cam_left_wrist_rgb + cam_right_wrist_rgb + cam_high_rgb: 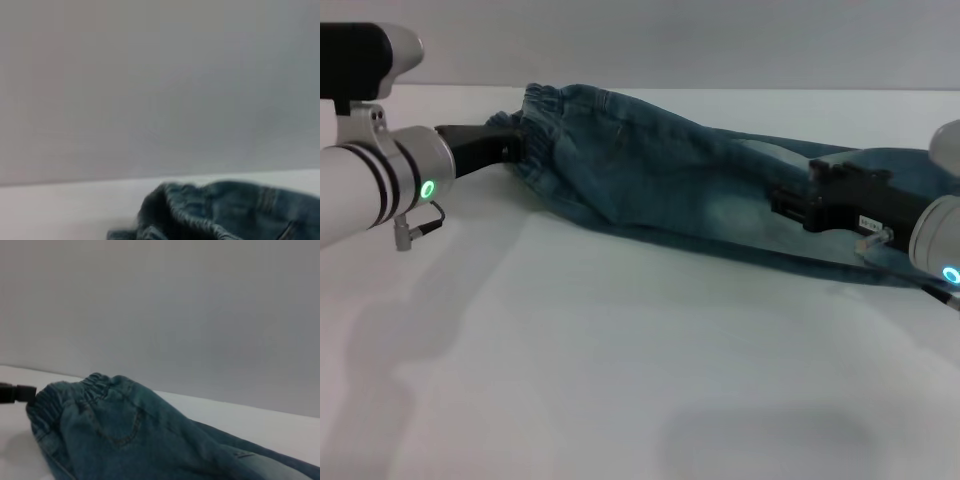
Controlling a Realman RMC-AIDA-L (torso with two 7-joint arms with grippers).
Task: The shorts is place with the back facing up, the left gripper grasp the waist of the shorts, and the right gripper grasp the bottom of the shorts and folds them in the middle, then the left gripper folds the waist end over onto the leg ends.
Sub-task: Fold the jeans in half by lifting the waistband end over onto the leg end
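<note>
Blue denim shorts (660, 185) lay folded lengthwise on the white table (620, 360). My left gripper (505, 148) pinched the puffy waist end. My right gripper (790, 205) hovered open over the legs and was not pinching.

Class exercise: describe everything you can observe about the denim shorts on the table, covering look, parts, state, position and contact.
The shorts are faded blue denim, lying folded lengthwise into a long strip on the white table. The gathered elastic waistband is toward the robot's left, where the left end effector meets it. A stitched patch pocket shows. The right end effector hovers open over the legs.
</note>
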